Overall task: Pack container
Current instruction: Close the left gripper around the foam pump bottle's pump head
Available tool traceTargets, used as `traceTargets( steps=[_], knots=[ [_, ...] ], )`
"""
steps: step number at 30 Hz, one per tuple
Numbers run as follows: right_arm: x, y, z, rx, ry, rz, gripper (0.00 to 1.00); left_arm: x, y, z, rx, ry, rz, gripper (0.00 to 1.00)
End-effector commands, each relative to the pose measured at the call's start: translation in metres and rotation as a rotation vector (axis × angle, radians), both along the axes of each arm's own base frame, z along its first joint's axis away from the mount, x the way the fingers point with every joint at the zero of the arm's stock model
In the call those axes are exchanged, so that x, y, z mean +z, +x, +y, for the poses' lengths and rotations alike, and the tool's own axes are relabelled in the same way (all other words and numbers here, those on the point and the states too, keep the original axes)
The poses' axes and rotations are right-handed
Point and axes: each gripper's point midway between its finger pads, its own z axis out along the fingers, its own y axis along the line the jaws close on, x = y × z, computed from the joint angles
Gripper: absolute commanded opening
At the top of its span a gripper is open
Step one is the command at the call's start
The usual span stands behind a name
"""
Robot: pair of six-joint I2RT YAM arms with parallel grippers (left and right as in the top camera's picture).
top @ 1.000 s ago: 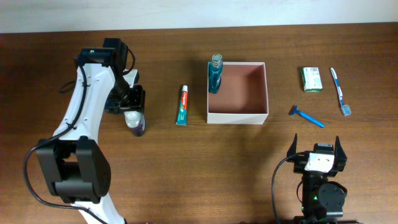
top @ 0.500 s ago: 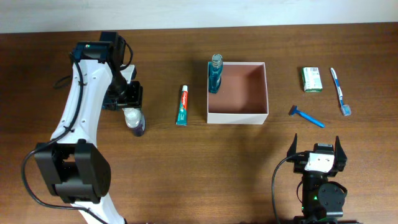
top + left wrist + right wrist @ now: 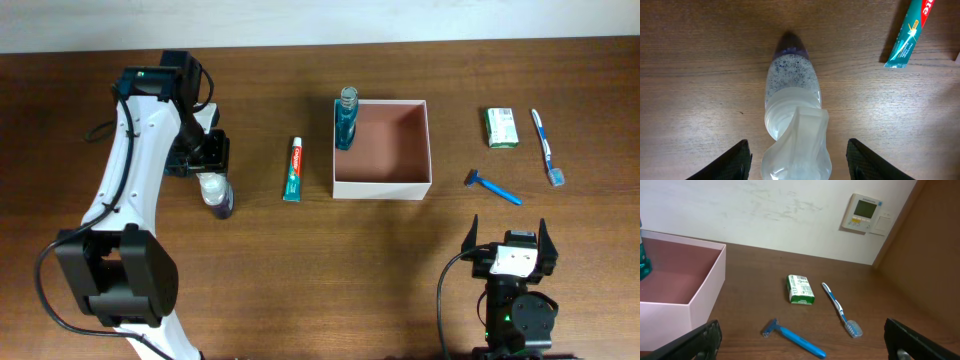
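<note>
The container point(image 3: 427, 150) is a square white-walled box with a reddish-brown inside; it also shows in the right wrist view point(image 3: 690, 302). A blue mouthwash bottle point(image 3: 345, 118) stands in its left corner. My left gripper point(image 3: 205, 168) is open, its fingers on either side of a standing clear bottle point(image 3: 792, 107) with purple-speckled liquid and a purple cap, without touching it point(image 3: 796, 160). A toothpaste tube point(image 3: 292, 169) lies left of the container. My right gripper point(image 3: 507, 240) is open and empty at the front right.
A green-and-white packet point(image 3: 501, 127), a blue toothbrush point(image 3: 546, 146) and a blue razor point(image 3: 492, 186) lie right of the container. They also show in the right wrist view: packet point(image 3: 800, 289), toothbrush point(image 3: 840, 311), razor point(image 3: 796, 338).
My left arm has shifted slightly up and to the left over the standing clear bottle. The right arm has not moved.
</note>
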Motion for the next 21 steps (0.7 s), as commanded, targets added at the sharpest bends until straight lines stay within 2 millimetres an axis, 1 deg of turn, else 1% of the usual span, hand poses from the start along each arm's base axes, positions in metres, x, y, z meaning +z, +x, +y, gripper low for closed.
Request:
traceTargets(
  steps=[1,8,14,21],
  knots=[
    [-0.0029,-0.0007,-0.0017,-0.014,0.003,0.006,0.99,0.0093,0.0044,-0.0008,-0.011,0.002,-0.037,0.63],
    [-0.0029,-0.0007,-0.0017,-0.014,0.003,0.006,0.99,0.0093,0.0036,-0.0008,-0.011,0.001,-0.034,0.63],
    [-0.0029,-0.0007,-0.0017,-0.014,0.003,0.006,0.99,0.0068,0.0075,-0.0011,-0.011,0.001,-0.041,0.63],
    [-0.0029,-0.0007,-0.0017,-0.014,0.003,0.006,0.99,0.0046,0.0054,-0.0008,-0.011,0.002,-0.026,0.63]
  ],
)
